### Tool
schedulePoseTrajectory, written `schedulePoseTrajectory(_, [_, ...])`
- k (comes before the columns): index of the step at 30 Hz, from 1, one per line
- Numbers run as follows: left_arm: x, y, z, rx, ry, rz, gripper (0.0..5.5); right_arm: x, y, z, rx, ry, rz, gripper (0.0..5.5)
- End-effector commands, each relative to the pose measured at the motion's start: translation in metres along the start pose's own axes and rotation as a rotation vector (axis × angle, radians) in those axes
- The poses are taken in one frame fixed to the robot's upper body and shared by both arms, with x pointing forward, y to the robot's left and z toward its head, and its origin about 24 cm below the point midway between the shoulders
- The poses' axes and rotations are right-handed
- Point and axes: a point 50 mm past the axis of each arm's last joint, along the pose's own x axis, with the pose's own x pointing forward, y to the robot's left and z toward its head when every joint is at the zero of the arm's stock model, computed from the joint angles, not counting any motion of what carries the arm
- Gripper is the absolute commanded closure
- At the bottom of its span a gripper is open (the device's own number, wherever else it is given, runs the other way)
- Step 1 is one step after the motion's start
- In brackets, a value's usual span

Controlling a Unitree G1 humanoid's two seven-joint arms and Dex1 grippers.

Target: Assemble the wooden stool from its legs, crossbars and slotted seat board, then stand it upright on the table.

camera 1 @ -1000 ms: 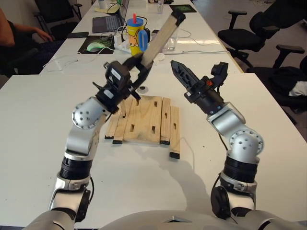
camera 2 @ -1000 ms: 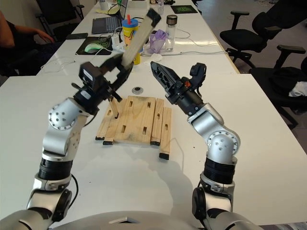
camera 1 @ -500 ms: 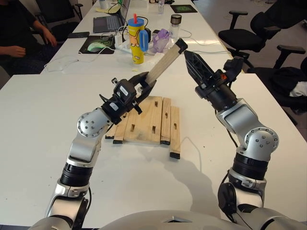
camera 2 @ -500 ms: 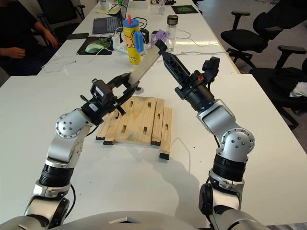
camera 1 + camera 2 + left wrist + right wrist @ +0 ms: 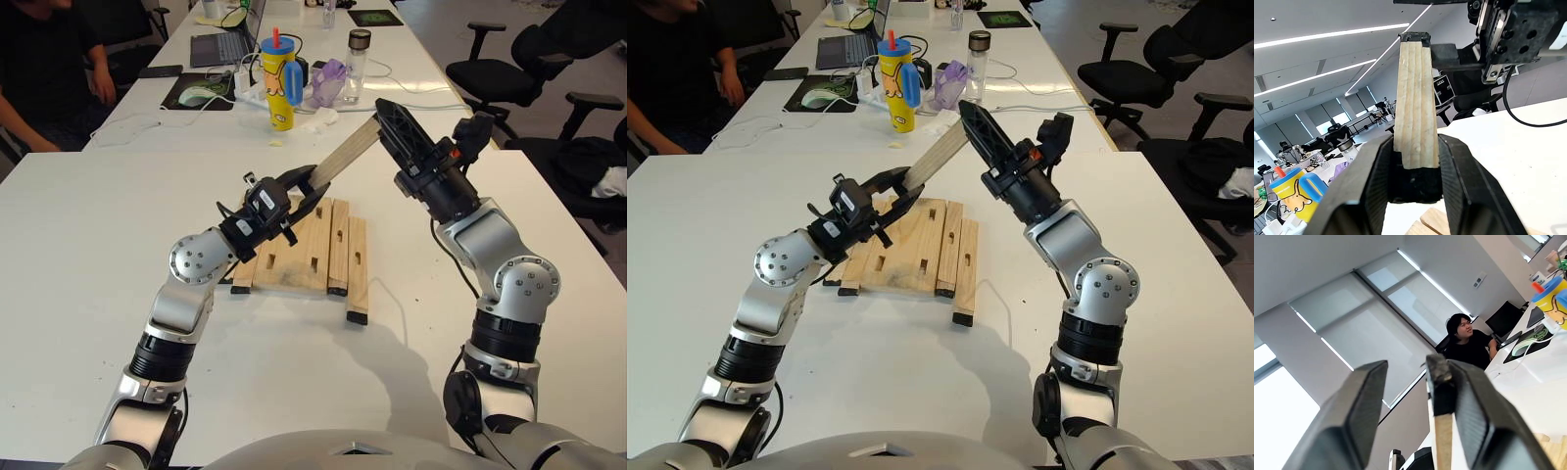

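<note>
- Slotted seat board [image 5: 299,250] lies flat at mid-frame on a white table [image 5: 88,294], which spans the lower half of the head view. A black-tipped wooden bar [image 5: 358,269] lies along the board's right edge.
- Left gripper [image 5: 306,183] sits just above the board's upper left corner and is clenched on the lower end of one leg [image 5: 348,154]. In the left wrist view its two fingers [image 5: 1376,186] press on opposite faces of the wood.
- From that grasp the leg slants up and to the right, clear of the table, and ends in a black cap.
- Right gripper [image 5: 387,113], right of centre in the upper half of the frame, has its fingers spread, with the capped end between them. In the right wrist view the cap lies against one finger [image 5: 1484,421] and apart from the other.
- A second table [image 5: 411,59] stretches toward the top of the frame. It carries a yellow cup [image 5: 278,95] with a red straw, a bottle [image 5: 359,59] and a laptop [image 5: 220,44].
- Office chairs [image 5: 509,69] stand at the upper right.
</note>
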Motion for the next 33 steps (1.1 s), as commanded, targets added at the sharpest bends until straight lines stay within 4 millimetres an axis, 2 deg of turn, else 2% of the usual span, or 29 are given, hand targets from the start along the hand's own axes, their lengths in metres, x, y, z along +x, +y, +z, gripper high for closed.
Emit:
schedulePoseTrajectory(1, [-0.001, 0.004, -0.001, 0.013, 0.013, -0.004, 4.16, 0.004, 0.002, 0.004, -0.021, -0.007, -0.005, 4.05])
schedulePoseTrajectory(7, [0.001, 0.001, 0.0, 0.005, 0.005, -0.002, 4.16, 0.005, -0.002, -0.005, -0.016, 0.025, -0.022, 4.98])
schedulePoseTrajectory(18, [0.003, 0.001, -0.002, -0.004, 0.015, 0.0, 4.17, 0.004, -0.006, -0.014, -0.032, 0.07, -0.03, 5.02])
schedulePoseTrajectory(25, [0.004, 0.002, -0.005, -0.004, 0.032, 0.025, 4.17, 0.005, -0.008, -0.013, -0.138, 0.062, -0.044, 5.03])
schedulePoseTrajectory(28, [0.004, 0.004, -0.003, -0.063, 0.005, 0.055, 4.17, 0.003, -0.017, -0.019, -0.165, 0.09, -0.09, 5.03])
schedulePoseTrajectory(33, [-0.002, 0.03, 0.01, -0.242, -0.131, 0.241, 4.17, -0.014, -0.044, -0.02, -0.268, 0.082, -0.283, 5.05])
